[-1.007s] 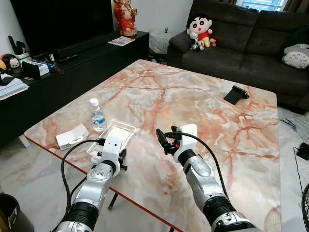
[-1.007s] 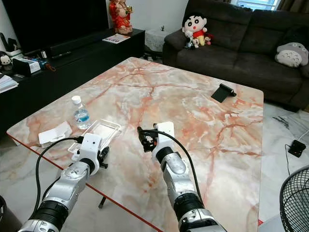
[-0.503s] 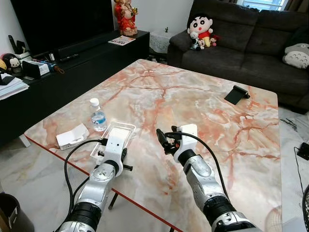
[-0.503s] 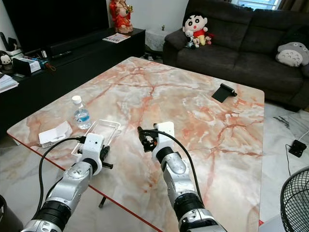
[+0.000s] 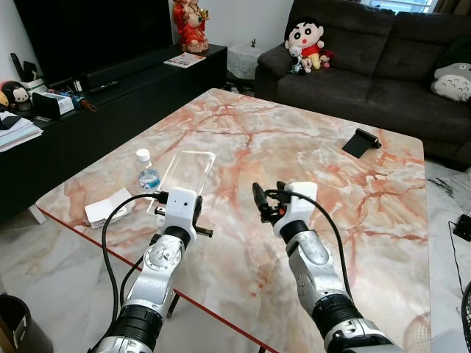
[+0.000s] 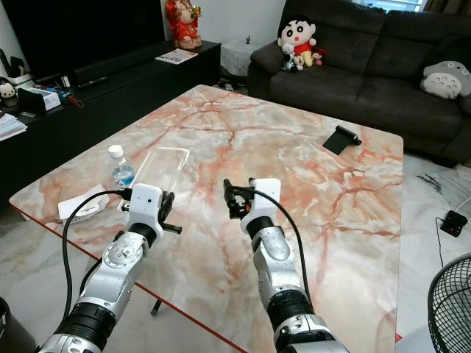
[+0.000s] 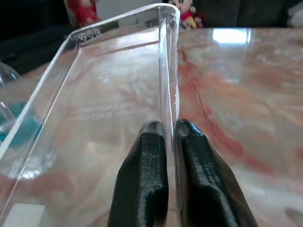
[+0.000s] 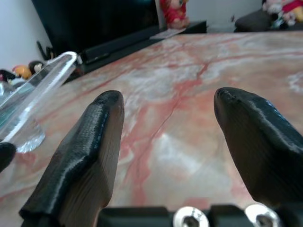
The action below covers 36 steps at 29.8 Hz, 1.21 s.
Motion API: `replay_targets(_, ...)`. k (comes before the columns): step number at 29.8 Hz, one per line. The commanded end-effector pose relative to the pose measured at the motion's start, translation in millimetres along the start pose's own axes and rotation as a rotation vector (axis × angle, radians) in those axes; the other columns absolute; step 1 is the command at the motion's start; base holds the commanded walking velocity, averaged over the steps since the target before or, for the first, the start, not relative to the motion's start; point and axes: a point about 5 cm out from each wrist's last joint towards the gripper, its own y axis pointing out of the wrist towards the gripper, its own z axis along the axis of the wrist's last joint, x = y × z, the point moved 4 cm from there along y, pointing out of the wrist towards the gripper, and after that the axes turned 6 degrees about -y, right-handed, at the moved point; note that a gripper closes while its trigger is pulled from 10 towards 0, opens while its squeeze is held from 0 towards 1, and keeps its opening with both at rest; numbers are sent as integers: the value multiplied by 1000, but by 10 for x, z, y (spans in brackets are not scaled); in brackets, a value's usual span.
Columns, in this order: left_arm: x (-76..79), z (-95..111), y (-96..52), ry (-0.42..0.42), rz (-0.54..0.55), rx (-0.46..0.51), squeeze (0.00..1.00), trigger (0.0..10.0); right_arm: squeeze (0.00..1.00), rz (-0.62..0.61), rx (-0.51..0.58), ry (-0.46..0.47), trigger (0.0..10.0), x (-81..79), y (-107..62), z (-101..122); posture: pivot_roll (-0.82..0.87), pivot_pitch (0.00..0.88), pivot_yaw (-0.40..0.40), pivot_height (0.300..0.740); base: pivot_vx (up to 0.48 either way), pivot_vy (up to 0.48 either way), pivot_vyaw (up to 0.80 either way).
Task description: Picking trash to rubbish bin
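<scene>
Left wrist view shows my left gripper (image 7: 168, 135) pinching one thin wall of the clear plastic tray (image 5: 185, 168), tilted up off the marble table (image 5: 309, 140). It looks light, stiff, slippery; the rim grip suits. My right gripper (image 8: 165, 118) hovers spread.

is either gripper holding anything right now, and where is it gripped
The left gripper holds the clear plastic tray, its fingers pinched on one side wall near a corner, lifting it off the marble table. The right gripper is open and holds nothing.
</scene>
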Motion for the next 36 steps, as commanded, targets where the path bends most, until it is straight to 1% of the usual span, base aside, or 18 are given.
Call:
replay_targets(1,15,200,9,25,14,105,0,10000,0,-45,73,-10,10000,94,48,191,6,24,-55,740,0,0,0)
replay_targets(4,16,251,8,56,28,134,0,10000,0,-51,70,-19,10000,103,47,187,5,23,-54,740,0,0,0)
replay_targets(10,17,250,6,57,30,141,0,10000,0,-54,73,-19,10000,104,47,188,5,23,-54,740,0,0,0)
replay_targets(11,32,269,5,74,24,153,0,10000,0,-59,76,-22,10000,109,45,192,7,22,-55,740,0,0,0)
replay_targets(14,87,420,-9,225,21,248,0,10000,0,-94,105,-30,10000,180,36,243,4,9,-49,740,0,0,0)
replay_targets(16,92,432,-12,250,16,256,0,10000,0,-101,107,-38,10000,210,35,251,5,7,-48,740,0,0,0)
replay_targets(22,87,430,-13,248,18,257,0,10000,0,-112,108,-38,10000,242,33,259,3,1,-46,740,0,0,0)
replay_targets(27,85,430,-14,253,27,265,0,10000,0,-117,112,-35,10000,239,30,255,3,0,-43,740,0,0,0)
replay_targets(34,52,409,-20,236,43,257,0,10000,0,-115,112,-34,10000,228,27,248,2,0,-44,740,0,0,0)
replay_targets(36,43,407,-20,234,46,256,0,10000,0,-114,112,-34,10000,227,27,248,2,0,-44,740,-240,0,0)
